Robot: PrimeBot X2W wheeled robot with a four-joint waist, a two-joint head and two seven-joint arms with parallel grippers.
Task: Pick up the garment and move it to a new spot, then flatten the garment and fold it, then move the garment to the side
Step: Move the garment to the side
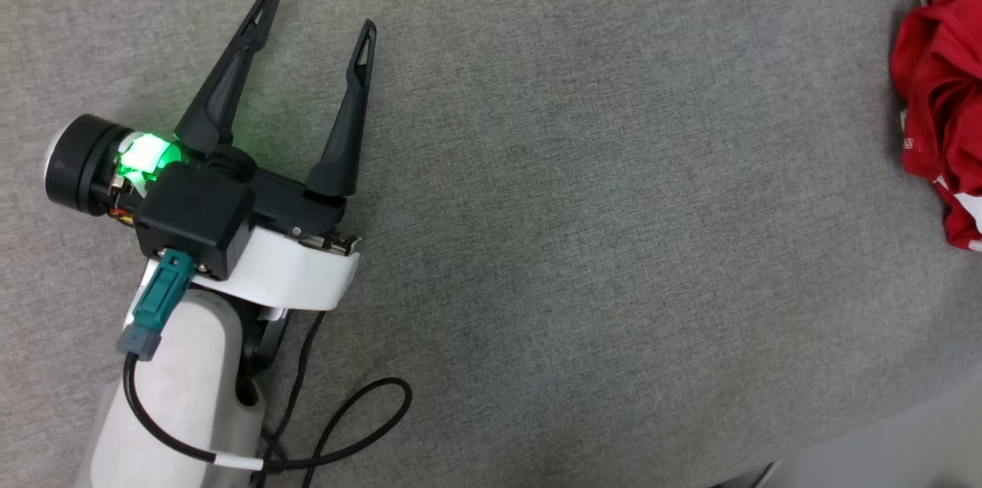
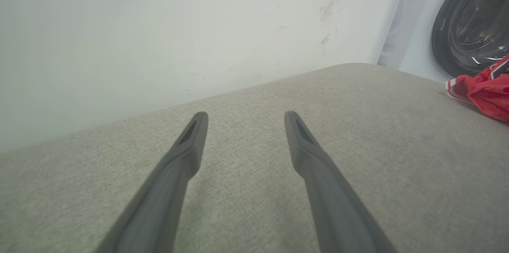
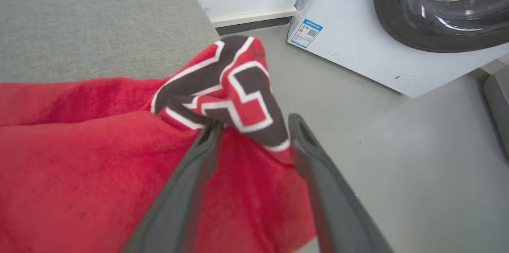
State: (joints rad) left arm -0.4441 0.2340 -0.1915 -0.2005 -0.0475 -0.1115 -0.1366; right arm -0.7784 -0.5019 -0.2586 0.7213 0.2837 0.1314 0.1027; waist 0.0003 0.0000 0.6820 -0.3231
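The garment, a crumpled red jersey with white striped trim, lies at the right edge of the grey fabric surface. In the right wrist view a raised fold of the garment with black, white-edged lettering pokes up between the fingers of my right gripper, which is open and straddles that fold. My left gripper hovers open over bare grey fabric at the left, far from the garment. The left wrist view has the left gripper with nothing between its fingers, and the garment at the far right.
A white washing machine with a dark round door stands on the grey floor just beyond the surface's edge. A white wall runs behind the surface. A black cable loops beside my left forearm.
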